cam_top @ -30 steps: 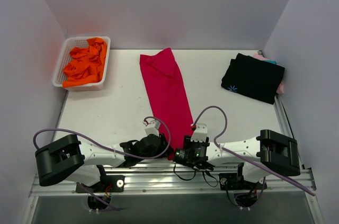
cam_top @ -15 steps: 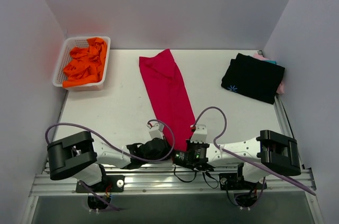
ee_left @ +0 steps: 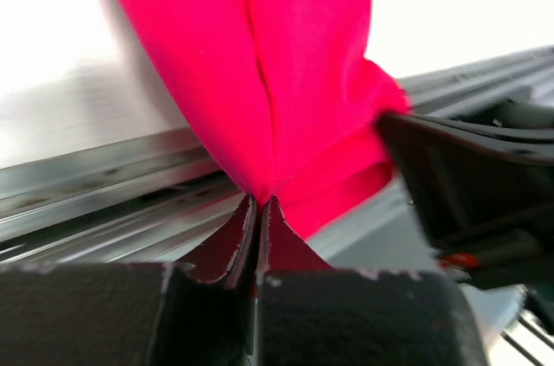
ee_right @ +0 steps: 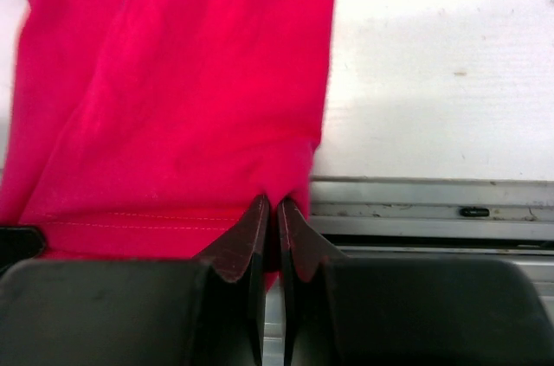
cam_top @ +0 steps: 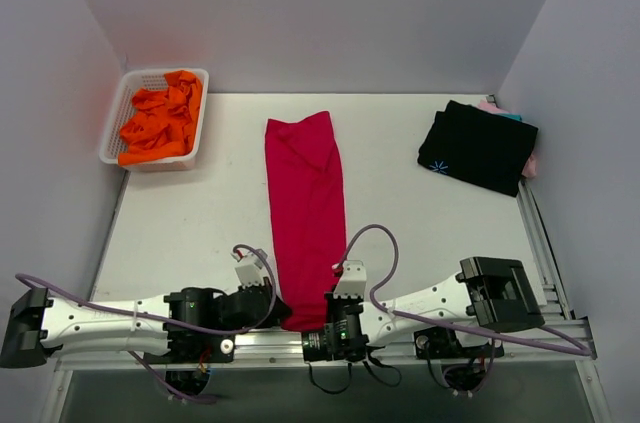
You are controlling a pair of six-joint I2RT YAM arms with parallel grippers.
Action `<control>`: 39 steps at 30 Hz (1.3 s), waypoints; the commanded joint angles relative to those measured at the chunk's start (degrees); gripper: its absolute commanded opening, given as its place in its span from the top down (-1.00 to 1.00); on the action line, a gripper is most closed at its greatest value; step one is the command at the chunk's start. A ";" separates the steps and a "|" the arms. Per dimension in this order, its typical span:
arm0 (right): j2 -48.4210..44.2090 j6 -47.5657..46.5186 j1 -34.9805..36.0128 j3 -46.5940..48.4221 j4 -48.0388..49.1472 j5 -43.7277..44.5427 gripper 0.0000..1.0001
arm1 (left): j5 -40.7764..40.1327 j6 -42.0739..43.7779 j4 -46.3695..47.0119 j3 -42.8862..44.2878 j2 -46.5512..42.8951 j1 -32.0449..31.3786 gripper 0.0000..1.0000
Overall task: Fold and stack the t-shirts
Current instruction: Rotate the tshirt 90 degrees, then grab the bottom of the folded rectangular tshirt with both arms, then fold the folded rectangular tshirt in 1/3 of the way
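The left gripper (ee_left: 260, 202) and the right gripper (ee_right: 270, 202) had been drawn back to the near edge, and the crimson t-shirt (cam_top: 305, 213) was pulled straight. Its near hem was clamped at the left corner by the former and at the right by the latter. The black t-shirt (cam_top: 478, 147) lay far right.

Pink tee (cam_top: 530, 165): I see a sliver — black tee (cam_top: 478, 146) hides the rest.
Teal tee (cam_top: 512, 117): just an edge.
Red tee (ee_left: 303, 54): cut off in my wrist views.
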 commanded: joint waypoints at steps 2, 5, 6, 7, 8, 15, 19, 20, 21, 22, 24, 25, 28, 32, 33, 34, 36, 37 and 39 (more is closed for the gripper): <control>-3.77 1.33 -0.95 2.56 -8.87 7.87 1.00 | -9.18 -1.62 -18.25 5.02 -1.11 -0.18 0.95; -6.68 -1.84 -3.32 3.96 -8.25 10.16 1.00 | -12.88 -0.56 -21.17 10.29 0.47 -0.01 0.95; -7.47 -4.54 -5.16 4.23 -7.99 10.77 1.00 | -13.77 0.05 -21.53 11.44 0.82 -0.01 0.95; -8.35 -5.96 -6.31 4.49 -7.29 11.73 1.00 | -14.65 0.49 -21.62 13.28 1.26 0.08 0.95; -10.19 -7.46 -7.45 4.76 -6.59 12.35 1.00 | -16.31 0.93 -21.18 13.99 1.53 0.25 0.95; -16.62 -26.97 -20.72 3.27 6.07 11.40 1.00 | -10.11 19.43 -4.60 14.00 5.57 18.15 0.95; -16.18 -35.67 -27.40 2.92 15.02 8.41 1.00 | -4.82 26.32 5.35 13.56 11.89 27.75 0.95; -15.14 -38.73 -30.02 2.83 16.52 7.62 1.00 | -5.08 27.20 7.63 14.52 13.20 28.72 0.95; -14.60 -39.89 -31.27 2.83 17.93 5.79 1.00 | -5.25 28.69 8.17 15.31 14.52 30.38 0.95; -13.82 -40.95 -32.32 3.35 19.77 5.07 1.00 | -4.56 29.40 8.70 16.01 17.15 31.36 0.95; -11.79 -42.62 -34.25 4.05 21.10 4.19 1.00 | -3.85 30.90 10.80 17.77 19.71 33.72 0.95; -11.09 -43.32 -34.79 4.32 22.50 3.66 1.00 | -3.07 31.34 11.77 18.04 21.81 34.70 0.95; -8.02 -46.05 -37.95 5.55 25.92 1.21 1.00 | -0.25 32.66 15.56 19.26 26.55 38.55 0.95; -0.47 -49.30 -42.25 8.35 30.85 -2.57 1.00 | 4.74 33.45 21.35 21.03 34.29 44.18 0.95; 1.03 -50.35 -43.31 9.23 31.56 -3.19 1.00 | 5.37 34.24 24.06 21.64 36.14 45.59 0.92; 4.26 -50.97 -45.23 10.20 33.31 -3.37 0.82 | 5.55 34.24 26.52 23.04 40.25 46.74 0.38; 7.53 -51.24 -47.53 15.29 32.63 -3.55 0.10 | 9.13 35.03 29.34 24.71 44.92 51.65 -0.71; 10.33 -51.59 -49.19 17.40 31.23 -2.51 -0.59 | 10.38 35.12 31.36 26.11 49.56 53.41 -0.92; 12.55 -52.38 -50.96 25.10 28.68 0.13 -0.98 | 13.19 35.56 32.08 31.38 53.11 58.07 -0.88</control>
